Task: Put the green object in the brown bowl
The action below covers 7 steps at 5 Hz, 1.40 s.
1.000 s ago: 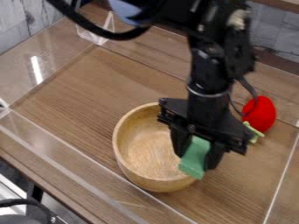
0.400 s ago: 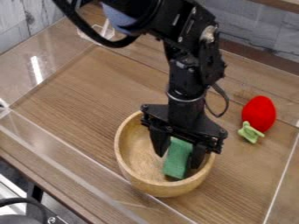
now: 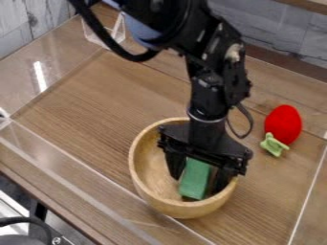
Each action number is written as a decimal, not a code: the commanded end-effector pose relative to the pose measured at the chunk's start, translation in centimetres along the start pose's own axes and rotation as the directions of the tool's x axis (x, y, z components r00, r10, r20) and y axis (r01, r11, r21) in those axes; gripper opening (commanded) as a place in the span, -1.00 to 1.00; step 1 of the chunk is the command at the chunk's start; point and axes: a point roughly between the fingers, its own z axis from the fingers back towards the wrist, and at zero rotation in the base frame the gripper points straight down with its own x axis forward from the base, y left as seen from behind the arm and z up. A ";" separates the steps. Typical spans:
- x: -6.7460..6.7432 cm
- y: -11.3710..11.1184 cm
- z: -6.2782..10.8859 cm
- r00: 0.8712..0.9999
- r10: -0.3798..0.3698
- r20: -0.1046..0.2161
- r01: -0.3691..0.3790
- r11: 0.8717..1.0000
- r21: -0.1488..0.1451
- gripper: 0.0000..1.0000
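One green object (image 3: 196,180), a flat bar with straight edges and a plain, matte-looking face, lay inside the brown bowl (image 3: 155,184), toward the side nearer the gripper (image 3: 197,161). Its upper end sat beneath the dark fingers, and whether they touched it could not be told. The jaws stood wide, one finger to each side of the bar, with no grip on it that showed.

The placing looked done, with only the retreat to make. A sideways drift on the way up could have caught the bar with a fingertip and dragged it against the wall, or flicked it over the rim. The fingers reached down inside the bowl, so a lift that was not straight might have hooked the thick edge and tipped or slid the whole thing.

The bowl was round and light brown, its wall curving smoothly down to a shallow hollow. Around the fingers, the gripper was all black links and angular joints, a hard contrast to that soft curve. Beyond the bowl, on the wood-grained table (image 3: 96,105), sat a rounded red object (image 3: 282,123), smooth-skinned, with a small pale-green piece (image 3: 273,145) just beside it.
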 end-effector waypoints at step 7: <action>3.5 0.9 1.6 0.963 0.267 0.030 -0.267 0.964 -0.009 -1.00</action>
